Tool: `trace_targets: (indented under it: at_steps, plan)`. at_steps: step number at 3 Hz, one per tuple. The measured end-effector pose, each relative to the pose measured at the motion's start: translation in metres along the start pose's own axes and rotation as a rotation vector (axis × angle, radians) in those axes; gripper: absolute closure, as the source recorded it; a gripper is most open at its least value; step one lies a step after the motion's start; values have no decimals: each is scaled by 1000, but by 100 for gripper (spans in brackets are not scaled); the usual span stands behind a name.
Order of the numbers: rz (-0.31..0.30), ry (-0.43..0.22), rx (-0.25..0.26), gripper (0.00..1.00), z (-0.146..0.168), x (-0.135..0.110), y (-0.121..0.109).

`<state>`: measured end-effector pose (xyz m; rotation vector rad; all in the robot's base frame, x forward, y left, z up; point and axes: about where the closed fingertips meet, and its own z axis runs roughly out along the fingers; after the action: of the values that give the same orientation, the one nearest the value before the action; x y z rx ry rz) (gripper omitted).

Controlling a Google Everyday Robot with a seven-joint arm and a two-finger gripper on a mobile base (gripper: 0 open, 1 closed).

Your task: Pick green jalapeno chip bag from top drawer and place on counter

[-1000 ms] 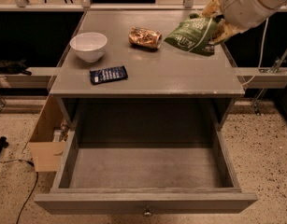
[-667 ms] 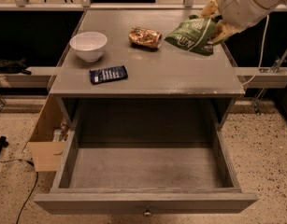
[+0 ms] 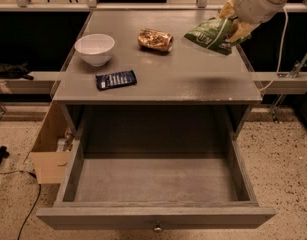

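Three small things lie on the counter (image 3: 193,81): a white bowl (image 3: 95,48) near the left edge, a brown-gold wrinkled can (image 3: 155,39) towards the middle of the back, and a flat dark blue packet (image 3: 116,79) near the front, just in front of the bowl. At the back right corner of the counter is the green chip bag (image 3: 209,34), with white lettering and a pale panel on its face. It is tilted, its right end higher than its left. The gripper (image 3: 234,23) comes in from the upper right on a thick white arm. Its pale yellowish fingers (image 3: 241,32) are closed on the right end of the bag, one above it and one below. The lower edge of the bag seems to be very near the counter surface, but I cannot tell if it touches or hangs just over it. The bag is near the brown-gold can but apart from it. Below the counter, the top drawer (image 3: 153,181) is pulled fully out towards the camera. Its grey wooden floor is bare, and a small round knob (image 3: 157,228) sits in the middle of its front panel. To the left of the drawer, an open cardboard box (image 3: 48,156) stands on the speckled floor (image 3: 288,174). A white cable (image 3: 280,49) hangs down at the right side of the cabinet.
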<state>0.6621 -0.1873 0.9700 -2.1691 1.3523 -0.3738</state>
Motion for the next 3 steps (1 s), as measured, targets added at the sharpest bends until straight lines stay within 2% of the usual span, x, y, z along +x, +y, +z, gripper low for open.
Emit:
trace_targets:
  at_steps: [1,2,3]
  plan:
    - [3,1,1,100,1,3,-2]
    - [44,5,25,100,5,0,6]
    - [184,29,102,100,11,-8,19]
